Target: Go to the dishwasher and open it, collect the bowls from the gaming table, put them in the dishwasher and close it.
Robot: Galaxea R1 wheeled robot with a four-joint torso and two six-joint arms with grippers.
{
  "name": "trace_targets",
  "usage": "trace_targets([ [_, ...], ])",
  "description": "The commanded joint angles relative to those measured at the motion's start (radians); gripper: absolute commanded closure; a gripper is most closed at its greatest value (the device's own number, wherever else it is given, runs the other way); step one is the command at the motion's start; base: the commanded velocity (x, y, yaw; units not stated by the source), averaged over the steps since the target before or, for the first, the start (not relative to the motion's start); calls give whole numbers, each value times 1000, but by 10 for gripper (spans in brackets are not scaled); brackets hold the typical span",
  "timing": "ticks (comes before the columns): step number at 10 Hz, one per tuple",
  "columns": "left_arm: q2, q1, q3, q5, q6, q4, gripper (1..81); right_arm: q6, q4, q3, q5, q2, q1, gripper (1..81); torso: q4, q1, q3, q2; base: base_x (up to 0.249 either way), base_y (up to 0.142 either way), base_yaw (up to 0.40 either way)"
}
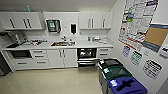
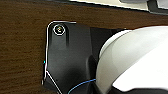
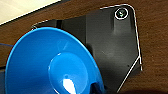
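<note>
The dishwasher point(image 1: 86, 53) stands open under the counter at the far wall, right of centre. Its dark interior with racks shows, and its steel door point(image 1: 87, 61) is folded down towards the floor. In the right wrist view a bright blue bowl point(image 3: 50, 62) hangs close to the camera, above the arm's dark plate. My right gripper point(image 3: 96, 87) is shut on its rim. In the left wrist view a white rounded shape point(image 2: 135, 60) sits close to the camera, and I cannot tell what it is. The gaming table is out of view.
Three bins stand along the right wall: black point(image 1: 110, 62), green point(image 1: 116, 72) and blue point(image 1: 126, 86), the black one close beside the dishwasher door. White cabinets and a sink point(image 1: 63, 44) run along the counter point(image 1: 82, 45). Pale floor point(image 1: 55, 80) lies between me and the cabinets.
</note>
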State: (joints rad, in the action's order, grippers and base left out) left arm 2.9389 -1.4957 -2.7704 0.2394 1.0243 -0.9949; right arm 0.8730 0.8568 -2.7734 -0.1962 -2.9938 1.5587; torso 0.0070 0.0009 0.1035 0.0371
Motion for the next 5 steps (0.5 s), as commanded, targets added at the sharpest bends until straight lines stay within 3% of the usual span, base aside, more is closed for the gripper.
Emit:
trace_targets([
  [1, -12, 38, -3, -17, 2, 5, 811, -2, 13, 5, 17, -3, -38, 811, 0, 0, 0, 0, 136, 0, 0],
  [5, -10, 38, -3, -17, 4, 5, 811, 0, 11, 5, 17, -3, -36, 811, 0, -1, 0, 0, 111, 0, 0],
])
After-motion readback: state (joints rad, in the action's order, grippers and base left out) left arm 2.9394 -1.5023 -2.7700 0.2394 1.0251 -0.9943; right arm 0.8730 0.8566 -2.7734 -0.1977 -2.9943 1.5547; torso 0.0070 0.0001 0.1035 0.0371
